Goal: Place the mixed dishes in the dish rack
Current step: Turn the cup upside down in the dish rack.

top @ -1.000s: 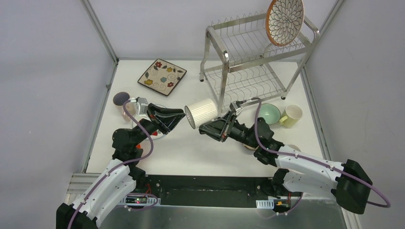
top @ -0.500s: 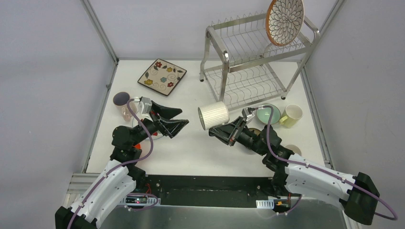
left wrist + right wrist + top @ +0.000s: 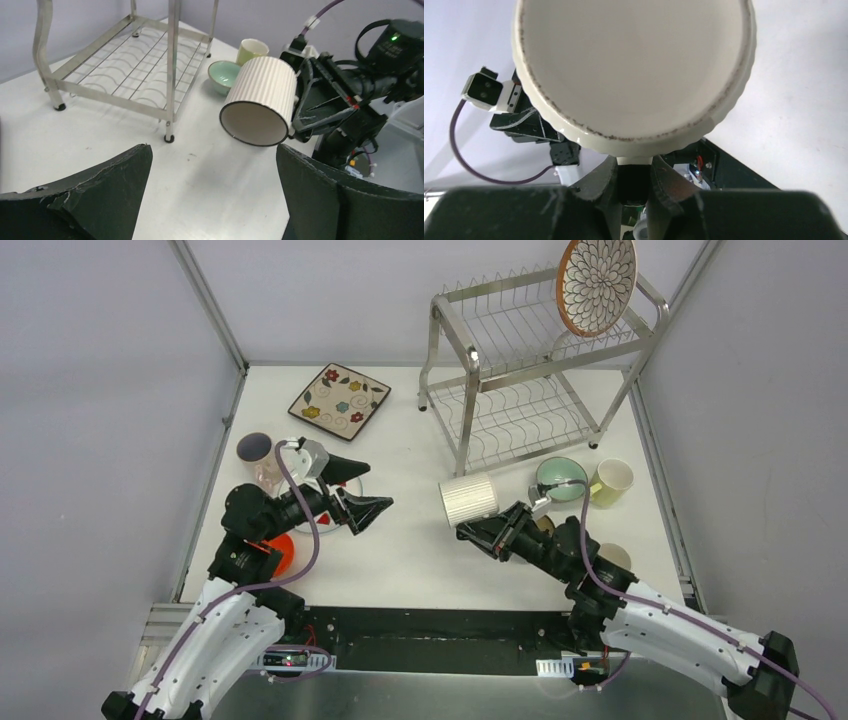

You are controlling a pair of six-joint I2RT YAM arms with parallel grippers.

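A ribbed white cup (image 3: pixel 468 500) hangs on its side above the table, its mouth toward the left arm. My right gripper (image 3: pixel 492 531) is shut on its handle; the right wrist view shows the cup (image 3: pixel 634 70) filling the frame above the closed right gripper (image 3: pixel 634 167). My left gripper (image 3: pixel 366 503) stands open and empty to the cup's left, and from the left wrist the cup (image 3: pixel 260 100) sits well beyond the left gripper (image 3: pixel 212 150). The dish rack (image 3: pixel 470 365) stands at the back right with a round petal-pattern plate (image 3: pixel 596 282) upright on its top tier.
A square floral plate (image 3: pixel 339 401) lies at the back left. A pink cup (image 3: pixel 256 452) and an orange bowl (image 3: pixel 281 551) sit by the left arm. A mint bowl (image 3: pixel 561 478) and a pale cup (image 3: pixel 612 481) stand right of the rack's front leg (image 3: pixel 170 75).
My left gripper opened, let go of the white cup and stayed about where it was. The right arm carried the cup rightward and nearer.
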